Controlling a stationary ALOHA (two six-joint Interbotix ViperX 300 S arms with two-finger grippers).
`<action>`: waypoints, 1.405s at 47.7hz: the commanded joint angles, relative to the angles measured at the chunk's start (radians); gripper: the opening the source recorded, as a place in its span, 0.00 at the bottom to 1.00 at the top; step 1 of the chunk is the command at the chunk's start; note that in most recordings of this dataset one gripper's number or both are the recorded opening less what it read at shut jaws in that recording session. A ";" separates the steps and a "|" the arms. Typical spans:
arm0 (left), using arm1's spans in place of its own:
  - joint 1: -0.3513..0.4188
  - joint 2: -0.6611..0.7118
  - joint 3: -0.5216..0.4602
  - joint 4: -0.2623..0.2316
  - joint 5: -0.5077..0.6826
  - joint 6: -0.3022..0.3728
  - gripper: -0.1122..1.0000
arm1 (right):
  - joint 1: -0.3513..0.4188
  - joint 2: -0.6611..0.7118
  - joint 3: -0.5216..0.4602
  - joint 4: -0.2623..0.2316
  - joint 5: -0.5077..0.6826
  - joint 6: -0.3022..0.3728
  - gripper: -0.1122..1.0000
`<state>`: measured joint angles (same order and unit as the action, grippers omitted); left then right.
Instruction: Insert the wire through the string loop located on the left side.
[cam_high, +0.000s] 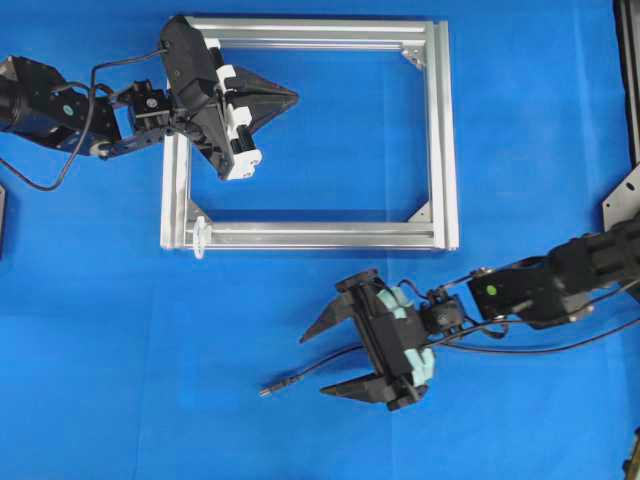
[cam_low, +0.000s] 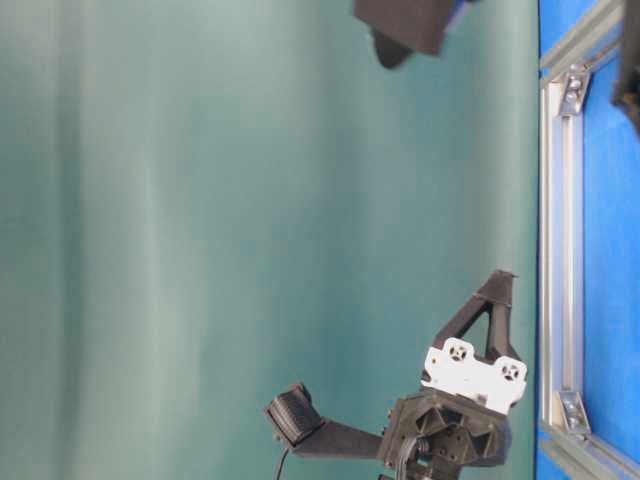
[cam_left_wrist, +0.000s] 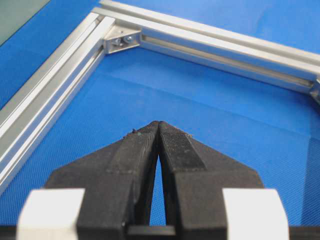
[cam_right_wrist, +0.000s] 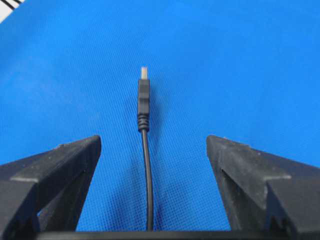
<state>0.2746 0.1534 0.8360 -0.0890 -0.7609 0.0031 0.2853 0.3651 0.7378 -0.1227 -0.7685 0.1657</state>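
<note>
Your thin black flexible wire (cam_high: 330, 368) with the little dark plug and pale metal tip lies flat on the blue mat (cam_high: 100, 380), below the silver aluminium frame's (cam_high: 441, 130) bottom rail. It looks light and floppy, so I'd grab just behind the stiff plug. The right gripper (cam_high: 333, 356) straddles it, jaws spread wide, nothing held. The tiny white string loop (cam_high: 199, 238) sits at the frame's bottom-left corner. The left gripper (cam_high: 287, 98), pinched closed and empty, hangs inside the frame's top-left corner, clear of your path.

left gripper (cam_high: 285, 98) hangs over frame (cam_high: 441, 140) interior; wire (cam_high: 300, 376) lies on open cloth
</note>
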 joint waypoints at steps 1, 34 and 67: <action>0.002 -0.029 -0.009 0.003 -0.005 0.002 0.10 | 0.006 0.003 -0.028 0.002 -0.012 0.002 0.89; 0.002 -0.031 -0.002 0.003 -0.003 0.002 0.10 | 0.005 0.026 -0.031 0.002 -0.029 0.011 0.17; 0.002 -0.031 -0.005 0.003 -0.003 0.002 0.10 | 0.003 -0.095 0.003 -0.003 0.055 0.006 0.10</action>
<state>0.2746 0.1534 0.8422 -0.0890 -0.7593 0.0031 0.2869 0.3421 0.7424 -0.1243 -0.7271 0.1764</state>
